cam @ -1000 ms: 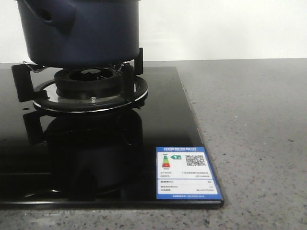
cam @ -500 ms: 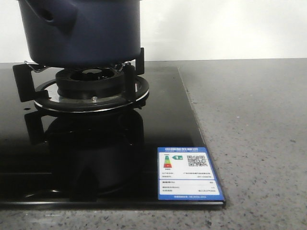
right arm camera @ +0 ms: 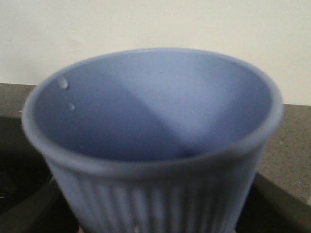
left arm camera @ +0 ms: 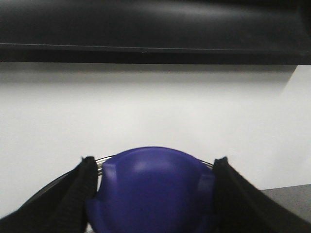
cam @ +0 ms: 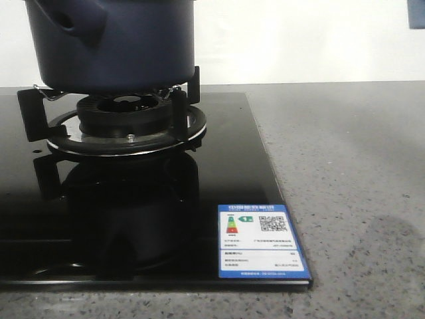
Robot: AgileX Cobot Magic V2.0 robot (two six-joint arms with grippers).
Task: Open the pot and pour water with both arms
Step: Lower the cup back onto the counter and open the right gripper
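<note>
The large round dark navy-blue pot [cam: 113, 43] with smooth matte sides sits at the far left of the front view on the black metal burner grate [cam: 123, 123] of a glossy black glass cooktop [cam: 133, 219]. Its stubby hollow tube-like handle socket [cam: 70, 18] points toward the camera, and its rim is cut off by the frame's upper edge. A blue and white energy label [cam: 260, 241] is stuck on the cooktop's near right corner, and speckled grey stone counter [cam: 345, 186] spreads to the right. Neither arm appears in this view.

Only the left wrist camera shows the left gripper [left arm camera: 153, 194]: its two black fingers [left arm camera: 80, 194] stand apart on either side of a rounded, smooth purple-blue knob [left arm camera: 153, 187], pressed against its flanks and clamped on it, with a thin curved rim behind and a white wall beyond.

The right wrist camera shows the pale blue ribbed cup [right arm camera: 150, 145], open-mouthed, with droplets on its inner wall, filling the picture above the counter and cooktop edge. The right gripper's fingers show in part on both sides of it, holding it.
</note>
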